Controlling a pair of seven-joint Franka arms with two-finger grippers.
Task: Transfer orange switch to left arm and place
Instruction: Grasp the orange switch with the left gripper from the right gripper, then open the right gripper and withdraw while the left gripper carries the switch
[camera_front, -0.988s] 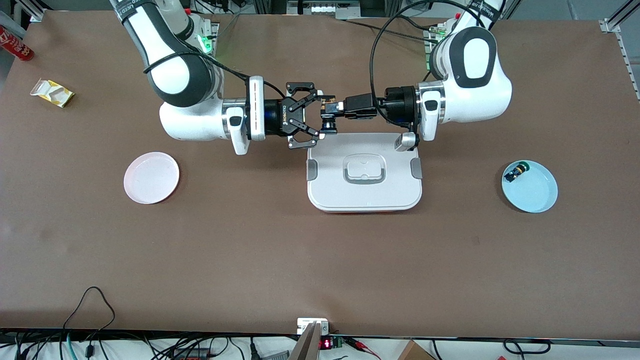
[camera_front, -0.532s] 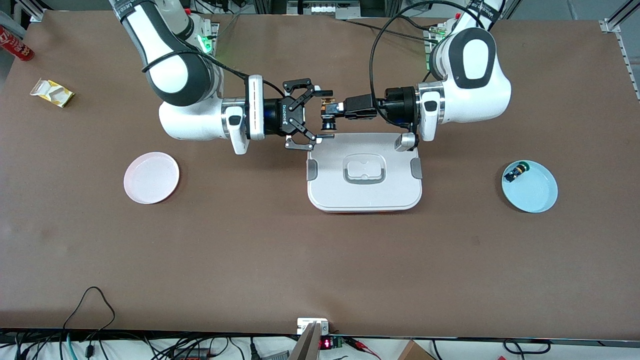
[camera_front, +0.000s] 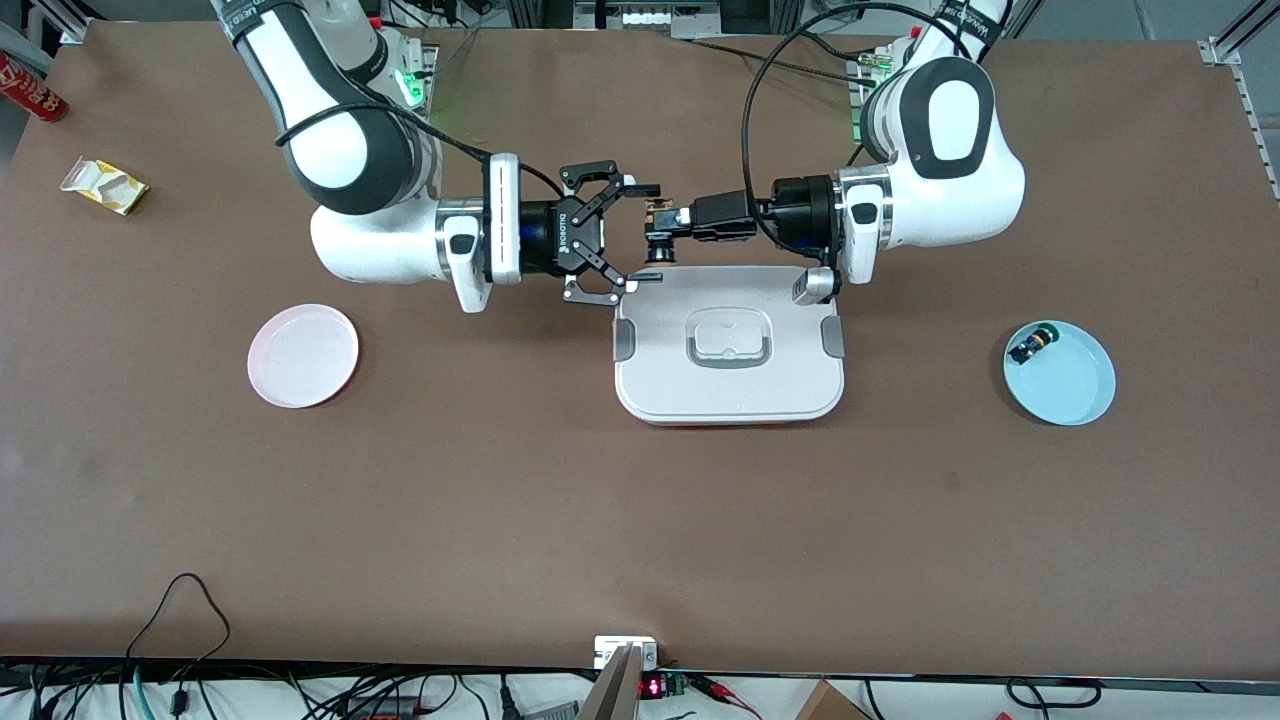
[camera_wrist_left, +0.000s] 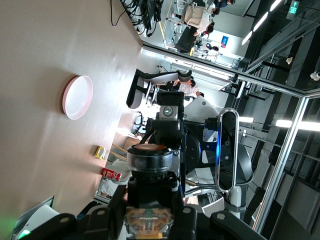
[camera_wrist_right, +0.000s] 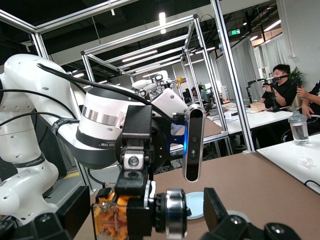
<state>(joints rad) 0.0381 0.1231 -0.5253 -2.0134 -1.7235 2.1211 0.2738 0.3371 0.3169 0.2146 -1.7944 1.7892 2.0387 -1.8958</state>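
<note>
Orange-capped and thumb-sized, the orange switch (camera_front: 657, 232) hangs in mid-air over the table strip just past the box (camera_front: 729, 345), pinched firmly in the left gripper (camera_front: 664, 222), which reaches in from the left arm's end. Facing it, the right gripper (camera_front: 637, 233) stands with its fingers spread wide, one at about twelve o'clock of the switch and one at about six, bracketing it without visibly touching. Judging by this, the handover is done: the switch has been lifted clear and brought to the meeting place, the left gripper has taken it and the right has let go, while the carry onward remains. A pink plate (camera_front: 303, 355) waits bare toward the right arm's end, likely where the switch came from. At the left arm's end, a blue plate (camera_front: 1073, 388) holds a second small switch (camera_front: 1031, 345). The right wrist view shows the switch (camera_wrist_right: 131, 212) between that gripper's open fingers.
</note>
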